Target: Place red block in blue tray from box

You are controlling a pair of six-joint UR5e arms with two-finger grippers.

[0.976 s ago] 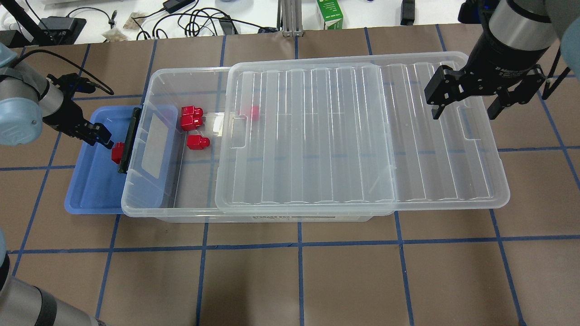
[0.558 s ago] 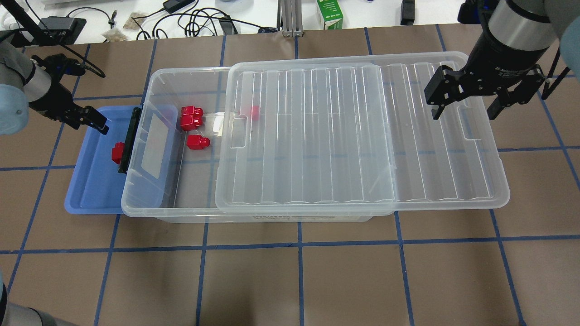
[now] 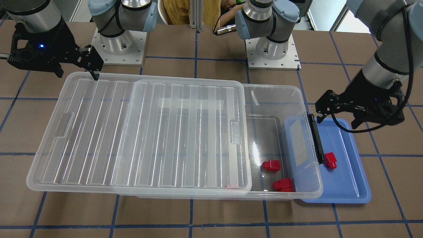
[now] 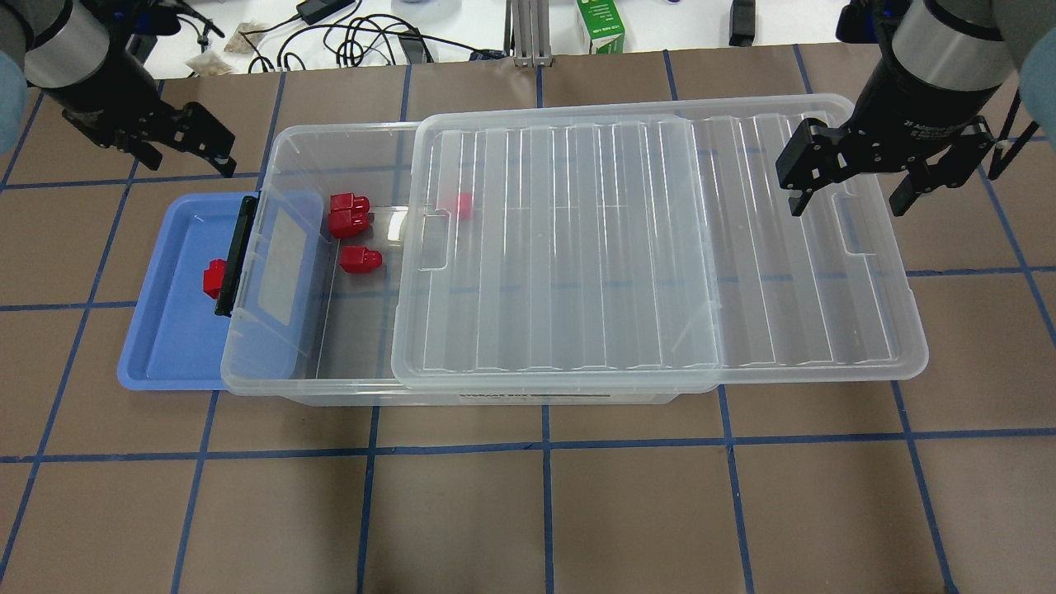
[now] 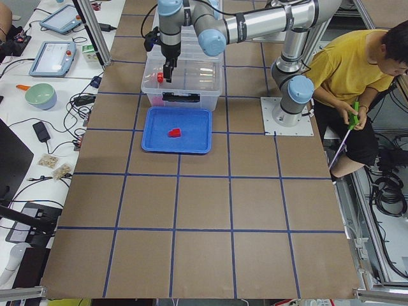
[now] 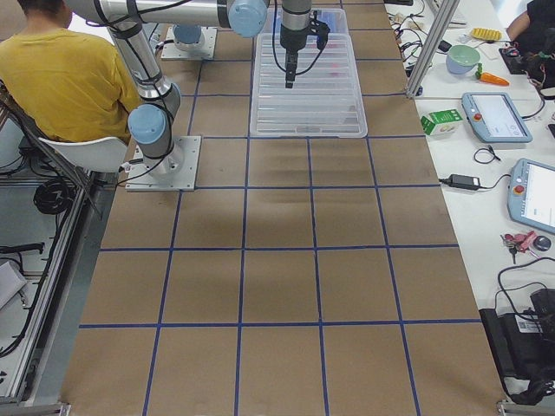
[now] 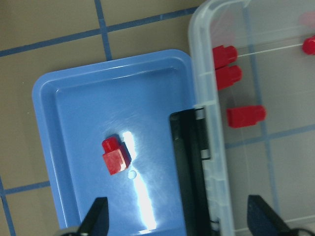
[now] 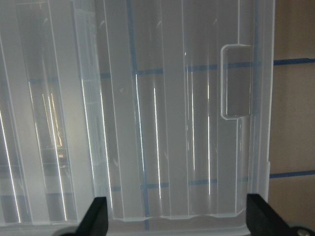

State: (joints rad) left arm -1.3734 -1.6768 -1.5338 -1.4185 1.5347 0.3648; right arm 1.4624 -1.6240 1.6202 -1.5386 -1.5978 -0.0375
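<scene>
One red block [image 4: 214,278] lies in the blue tray [image 4: 169,330], close to the box's black latch [image 4: 235,256]; it also shows in the left wrist view [image 7: 115,156]. The clear box [image 4: 330,386] holds three more red blocks [image 4: 349,214] at its open end and one under the lid [image 4: 464,205]. The ribbed lid [image 4: 619,247] is slid to the right. My left gripper [image 4: 186,158] is open and empty, raised beyond the tray's far edge. My right gripper [image 4: 847,206] is open and empty above the lid's right end.
The box's end overhangs the blue tray's right side. Cables, a green carton [image 4: 601,25] and other gear lie beyond the table's far edge. A person in yellow [image 5: 347,76] sits behind the robot bases. Brown matting with blue tape lines covers the table.
My left gripper has lifted and drawn back from the tray, up and toward the far side. The red block stays in the tray. The right arm has not moved.
</scene>
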